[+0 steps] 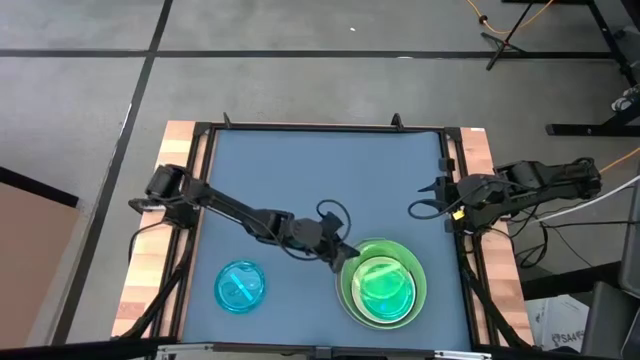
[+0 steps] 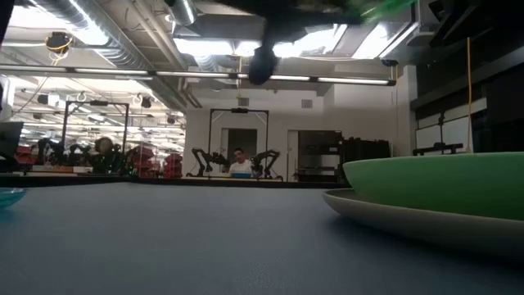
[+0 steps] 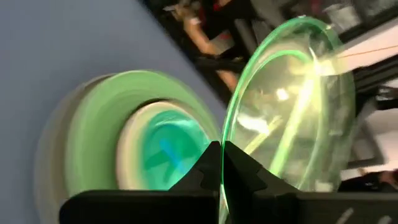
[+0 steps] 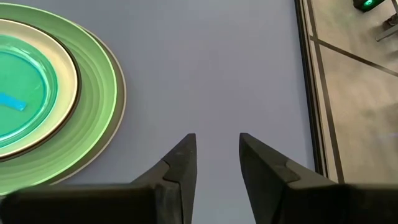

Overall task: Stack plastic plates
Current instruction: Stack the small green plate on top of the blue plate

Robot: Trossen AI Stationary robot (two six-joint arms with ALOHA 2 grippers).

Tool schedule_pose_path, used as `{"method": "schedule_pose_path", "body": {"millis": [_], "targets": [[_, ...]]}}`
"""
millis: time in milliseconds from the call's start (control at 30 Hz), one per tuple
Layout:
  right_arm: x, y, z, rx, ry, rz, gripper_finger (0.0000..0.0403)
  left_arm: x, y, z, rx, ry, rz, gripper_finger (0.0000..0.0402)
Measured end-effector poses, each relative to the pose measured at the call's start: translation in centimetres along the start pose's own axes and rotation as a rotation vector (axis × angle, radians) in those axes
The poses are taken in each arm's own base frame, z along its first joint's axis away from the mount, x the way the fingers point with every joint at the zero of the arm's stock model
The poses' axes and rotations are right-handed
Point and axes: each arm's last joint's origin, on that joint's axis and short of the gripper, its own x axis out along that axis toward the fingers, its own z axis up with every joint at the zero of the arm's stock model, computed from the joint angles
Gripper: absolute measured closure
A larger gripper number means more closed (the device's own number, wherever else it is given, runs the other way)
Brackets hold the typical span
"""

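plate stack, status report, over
Left gripper shut on small green plate, held over the stack. Right gripper open, idle at table edge. Blue plate still loose. Nothing in the way.

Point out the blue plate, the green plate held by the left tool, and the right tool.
blue plate point(image 1: 241, 287), high view, its centre.
held green plate point(image 3: 292, 106), left wrist view, its clear face.
left tool point(image 3: 222, 163), left wrist view, fingertips.
right tool point(image 4: 217, 149), right wrist view, between fingertips.
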Motion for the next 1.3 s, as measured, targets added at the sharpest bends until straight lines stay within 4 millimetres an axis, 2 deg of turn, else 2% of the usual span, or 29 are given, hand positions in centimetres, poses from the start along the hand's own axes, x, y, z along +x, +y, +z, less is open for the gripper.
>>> {"method": "schedule_pose_path", "body": {"millis": [267,333,400,600,800,1300], "targets": [[0.0,0.0,0.0,0.0,-0.001,0.001,0.0292,3.5,-1.5,-0.1,0.034,0.116,0.023,0.0401],[0.0,0.0,0.0,0.0,-0.001,0.001,0.0292,4.3,-1.2,-0.4,0.044,0.16,0.078,0.0401],[0.0,0.0,0.0,-0.002,-0.001,0.008,0.0292,5.2,-1.5,-0.3,0.045,0.163,0.07,0.0401],[0.0,0.0,0.0,-0.004,0.003,0.01,0.0292,6.9,-0.8,-1.0,0.038,0.208,0.117,0.0401],[0.0,0.0,-0.1,-0.005,0.005,0.009,0.0292,7.1,0.2,-1.7,0.019,0.245,0.186,0.0401],[0.0,0.0,-0.1,-0.006,0.005,0.009,0.0292,7.4,1.2,-2.4,0.04,0.235,0.268,0.0401]]}}
